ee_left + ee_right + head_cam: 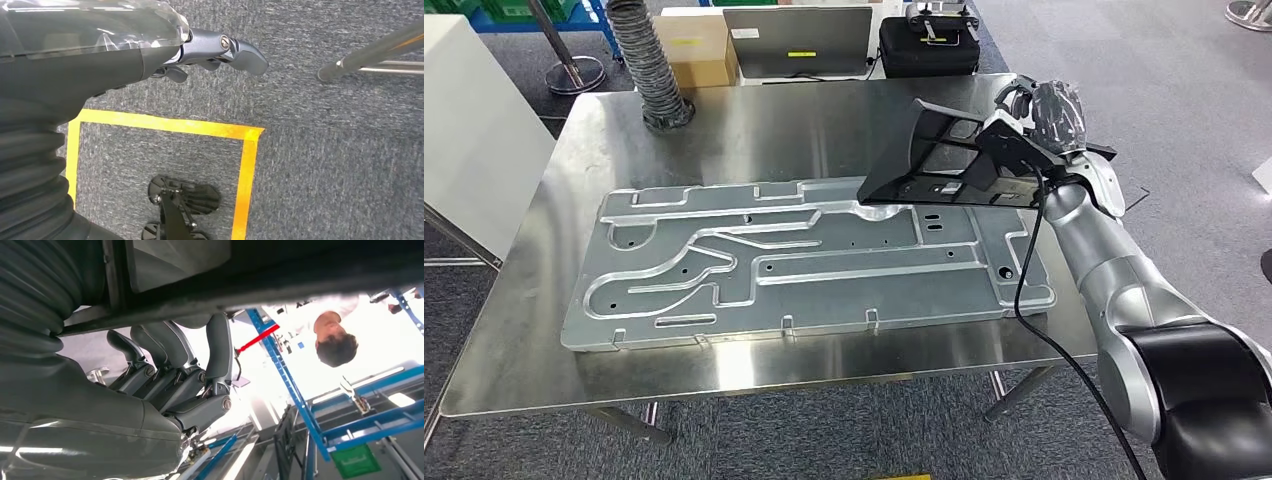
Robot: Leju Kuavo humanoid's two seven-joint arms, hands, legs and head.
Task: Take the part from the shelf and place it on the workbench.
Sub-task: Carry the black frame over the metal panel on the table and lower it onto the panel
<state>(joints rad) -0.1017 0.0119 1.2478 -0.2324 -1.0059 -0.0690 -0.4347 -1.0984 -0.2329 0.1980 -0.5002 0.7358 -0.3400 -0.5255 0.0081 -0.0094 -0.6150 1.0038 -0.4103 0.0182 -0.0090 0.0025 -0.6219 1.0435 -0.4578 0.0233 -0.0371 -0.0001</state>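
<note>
Head view showed the right hand (1024, 135) gripping the black ribbed part (944, 160) over the steel workbench (514, 340); lowering it level beside the aluminium plate (804, 265) seemed wisest. The left hand (220, 50) held nothing, fingers loosely extended.

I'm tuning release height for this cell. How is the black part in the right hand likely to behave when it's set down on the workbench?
The black part looks stiff: it juts out from the right hand without sagging. Its open ribbed frame suggests it is light for its size. Its glossy surface may slide on the polished steel workbench, and one corner seems over the grey plate, so it might rock.
</note>
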